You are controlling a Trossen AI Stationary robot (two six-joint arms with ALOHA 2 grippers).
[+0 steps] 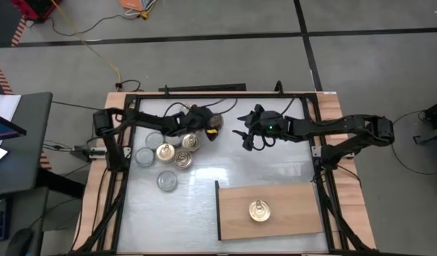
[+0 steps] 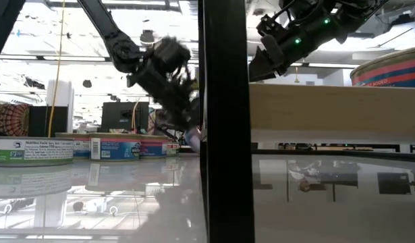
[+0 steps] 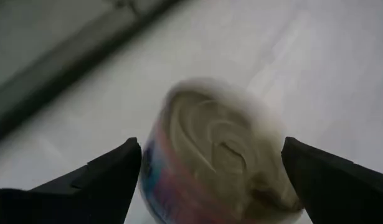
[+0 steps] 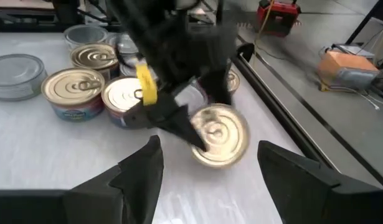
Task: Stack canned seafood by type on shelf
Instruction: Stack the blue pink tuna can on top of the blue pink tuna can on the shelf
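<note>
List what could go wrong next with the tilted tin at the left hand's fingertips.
1. The tilted tin sits between the left hand's open fingers, so it may drop and roll across the smooth table.
2. The other tins stand close by, and a rolling tin or the hand could knock them.
3. The right hand hovers open nearby, so the arms might collide.

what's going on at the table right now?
The left gripper, jaws wide open, is at a tilted gold-lidded can beside the cluster of cans on the table's left; the can sits between its fingers, not visibly clamped. The right gripper hovers open mid-table, empty. One gold-lidded can already sits on the wooden shelf.
</note>
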